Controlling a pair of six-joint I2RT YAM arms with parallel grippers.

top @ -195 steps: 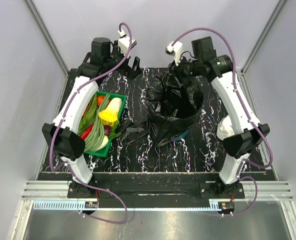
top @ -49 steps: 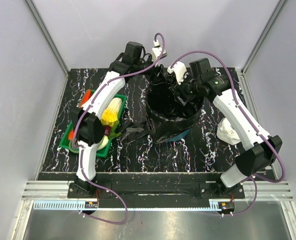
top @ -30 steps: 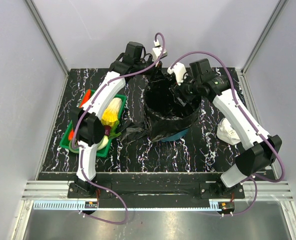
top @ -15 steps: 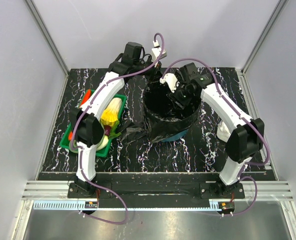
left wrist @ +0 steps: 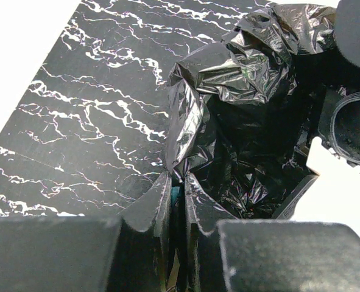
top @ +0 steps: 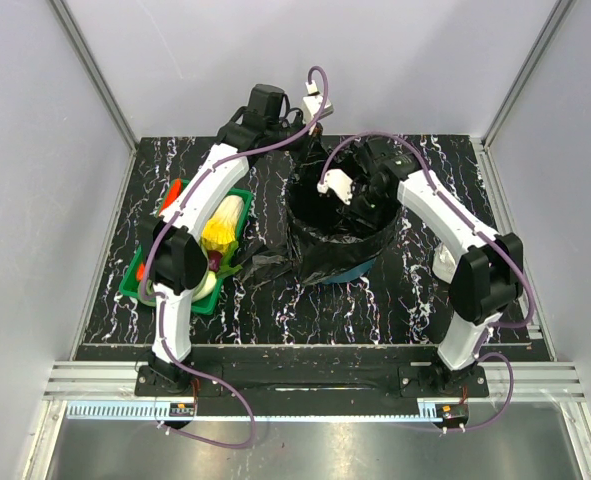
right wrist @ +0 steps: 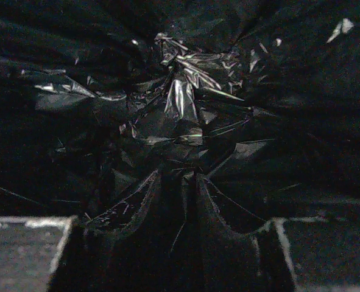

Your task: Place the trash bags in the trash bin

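The left gripper (left wrist: pixel 178 182) pinched the trash bag (left wrist: pixel 253 91) at the trash bin (top: pixel 353 270) rim. The right gripper (right wrist: pixel 176 179) had dipped deeper inside and narrowed; its grip was unclear.

Overhead, I read the large trash bag (top: pixel 327 250) as thin black plastic film, glossy and heavily crinkled, with sharp highlights along its creases. The small trash bag (top: pixel 265 266) at centre frame has the same finish. The trash bin (top: pixel 351 272) shows a smooth teal plastic wall. The table (top: pixel 275 310) is a smooth black surface with white marble-like veining. The fingers (left wrist: pixel 148 210) of the left gripper (left wrist: pixel 178 198) are matt black, probably moulded plastic. The left arm's shell (top: pixel 197 190) is glossy white plastic. The tray (top: pixel 130 283) at left of frame is green plastic.
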